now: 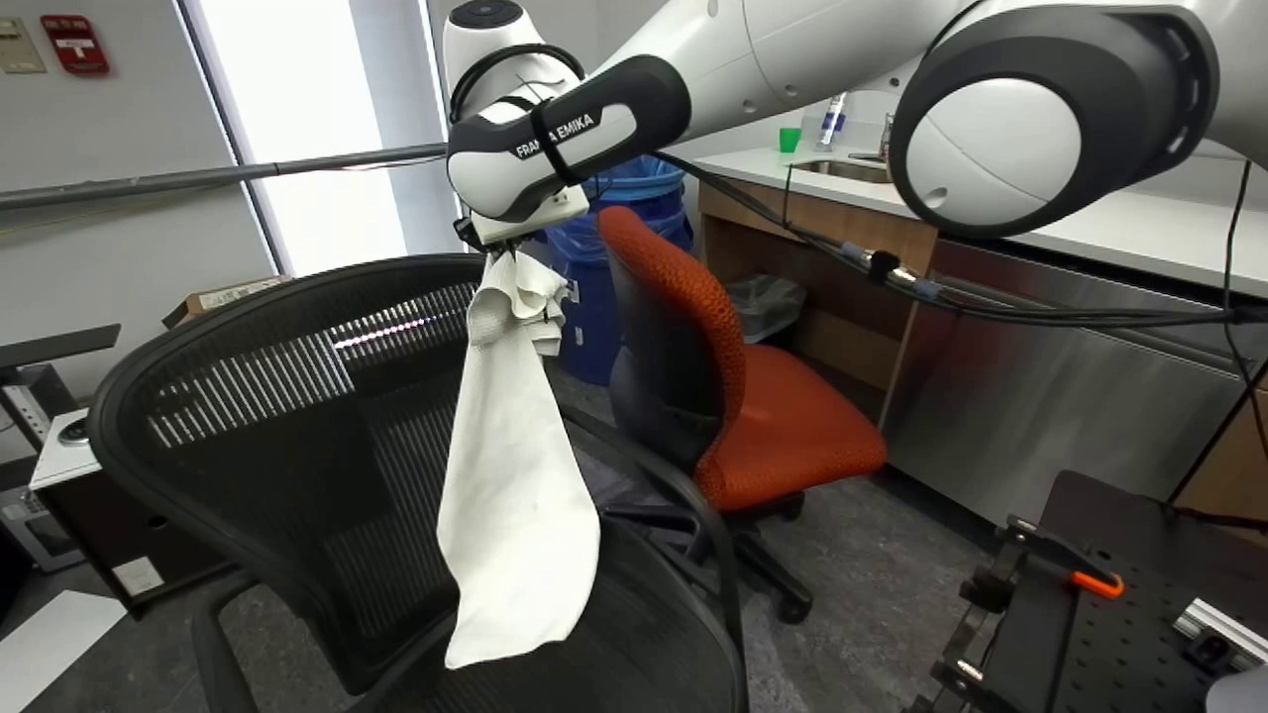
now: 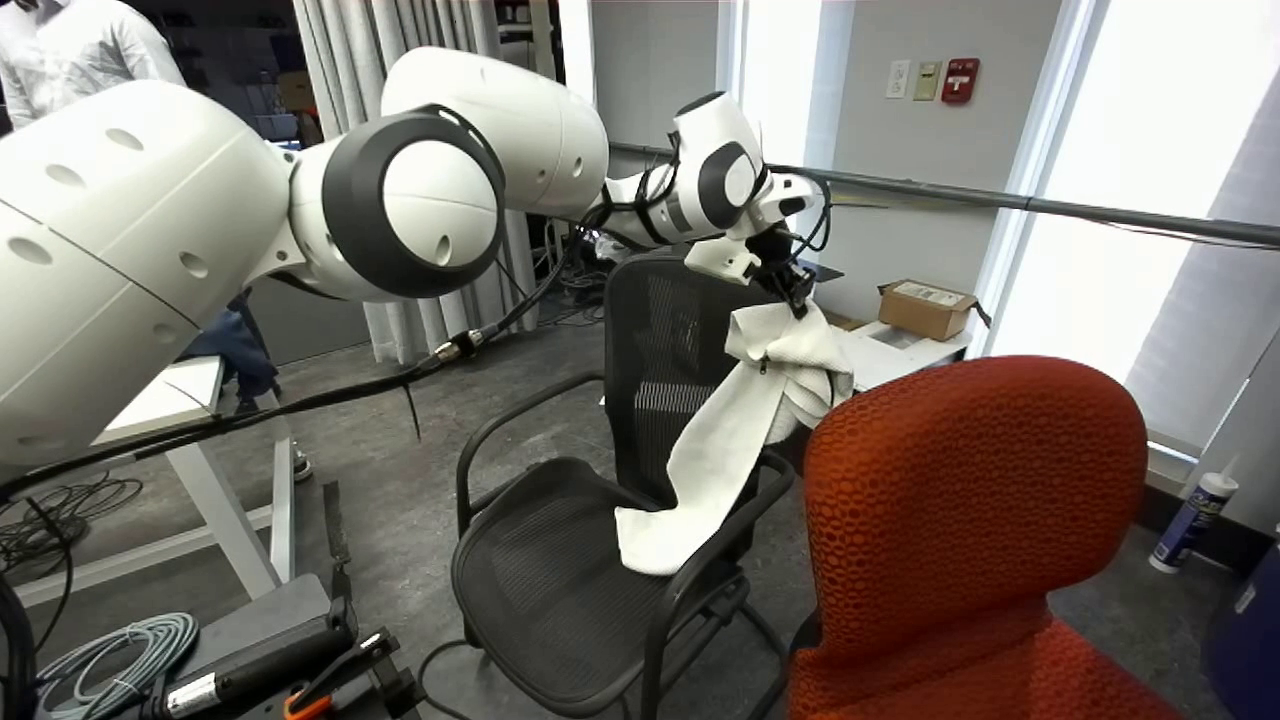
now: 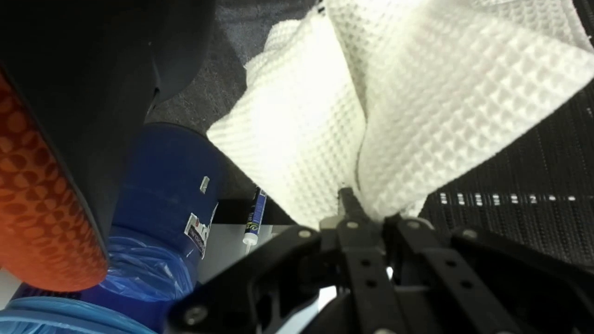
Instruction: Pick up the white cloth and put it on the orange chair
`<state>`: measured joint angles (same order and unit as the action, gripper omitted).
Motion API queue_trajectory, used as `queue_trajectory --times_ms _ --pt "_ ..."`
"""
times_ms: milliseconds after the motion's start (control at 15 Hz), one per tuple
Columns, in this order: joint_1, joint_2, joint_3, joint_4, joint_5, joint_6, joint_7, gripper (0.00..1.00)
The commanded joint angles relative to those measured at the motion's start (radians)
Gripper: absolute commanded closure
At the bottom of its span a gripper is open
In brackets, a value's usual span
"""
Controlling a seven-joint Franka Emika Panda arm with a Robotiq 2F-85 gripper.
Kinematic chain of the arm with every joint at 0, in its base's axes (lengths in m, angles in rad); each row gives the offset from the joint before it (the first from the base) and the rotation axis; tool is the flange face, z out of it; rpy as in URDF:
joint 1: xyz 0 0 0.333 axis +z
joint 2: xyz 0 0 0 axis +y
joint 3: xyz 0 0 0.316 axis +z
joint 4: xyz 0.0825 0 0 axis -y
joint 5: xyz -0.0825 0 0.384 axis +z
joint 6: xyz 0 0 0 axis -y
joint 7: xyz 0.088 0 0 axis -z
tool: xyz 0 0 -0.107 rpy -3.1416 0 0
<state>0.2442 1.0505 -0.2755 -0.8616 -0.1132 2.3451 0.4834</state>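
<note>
In an exterior view, the Franka arm reaches from upper right, gripper downward, pinched tight on the white waffle-weave cloth, a gap left of the orange chair.

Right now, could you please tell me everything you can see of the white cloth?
The white cloth looks like waffle-weave fabric, bunched in folds near the top, where a small dark mark shows. The gripper pinches it there, and a long tail hangs down, overlapping the black mesh office chair in both exterior views. Whether the two touch, I cannot tell.
</note>
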Motion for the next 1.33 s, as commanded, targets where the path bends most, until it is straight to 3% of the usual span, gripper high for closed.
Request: queue_trajectory --times_ms 0,600,1000,1267 --pt "-0.038 -0.005 -0.008 0.085 -0.017 -0.002 0.098 1.00" --pt "-0.145 -0.106 -0.139 0.133 0.019 -0.004 0.366 1.00" --pt "-0.130 -0.173 -0.292 0.031 -0.034 -0.035 0.608 1.00" --pt "-0.106 -0.182 -0.374 -0.128 -0.042 -0.063 0.722 1.00"
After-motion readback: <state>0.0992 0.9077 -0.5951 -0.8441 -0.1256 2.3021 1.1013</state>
